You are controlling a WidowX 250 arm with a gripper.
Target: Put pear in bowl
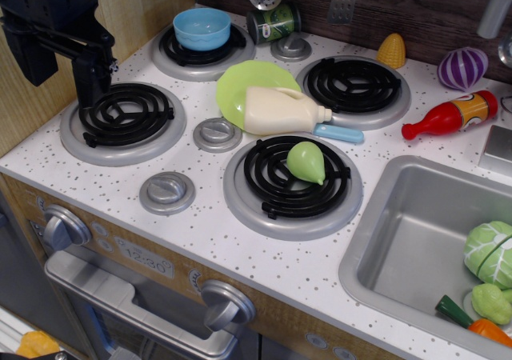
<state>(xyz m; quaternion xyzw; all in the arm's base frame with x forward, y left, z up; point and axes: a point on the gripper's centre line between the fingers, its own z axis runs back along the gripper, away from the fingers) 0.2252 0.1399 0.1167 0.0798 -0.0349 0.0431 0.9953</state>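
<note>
The light-green pear (306, 162) lies on the front right burner (293, 186), its pointed end toward the right front. The light-blue bowl (202, 28) stands upright on the back left burner and looks empty. My black gripper (61, 74) hangs at the far left above the front left burner (122, 121). Its fingers stand apart with nothing between them. It is far left of the pear and in front and to the left of the bowl.
A lime-green plate (248, 84) with a cream bottle (282, 110) lies between the burners. A can (274, 22), a corn cob (391, 50), a purple onion (462, 68) and a red bottle (450, 115) are at the back. The sink (408, 240) at right holds a cabbage (490, 252) and other vegetables.
</note>
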